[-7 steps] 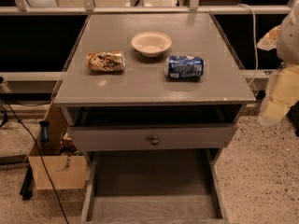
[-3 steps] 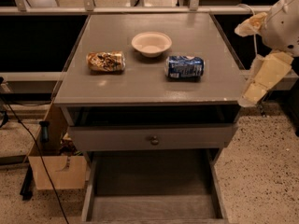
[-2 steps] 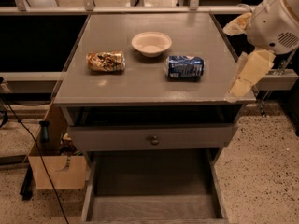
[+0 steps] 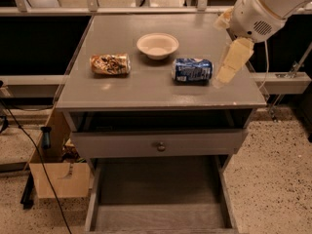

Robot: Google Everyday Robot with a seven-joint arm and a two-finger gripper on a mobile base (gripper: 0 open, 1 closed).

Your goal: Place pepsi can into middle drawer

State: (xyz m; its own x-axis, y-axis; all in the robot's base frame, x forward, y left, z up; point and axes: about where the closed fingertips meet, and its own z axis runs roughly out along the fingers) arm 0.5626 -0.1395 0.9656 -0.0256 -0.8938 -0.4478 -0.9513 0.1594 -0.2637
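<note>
Small blue pepsi can [image 4: 192, 69], white lettering, silver ends, lying on its side on the matte grey wooden cabinet top [image 4: 146, 90]. Its long axis runs parallel to the cabinet's front edge. The cream plastic gripper [image 4: 233, 62] hangs slanted from a white rounded arm housing just beyond the can's right-hand end as pictured, apart from it and holding nothing. It stands fully open. The coming move therefore seems to turn on a short sideways approach along the can's axis, or a reach over its curved side.

Behind the can on its other side sits a shallow cream round bowl [image 4: 157, 45]; further that way lies a brown-gold-white patterned can [image 4: 110, 64]. Below and forward of the can, under a grey drawer front with round knob [image 4: 158, 144], the wide, shallow grey middle drawer [image 4: 156, 191] stands pulled out, its plain flat floor showing.
</note>
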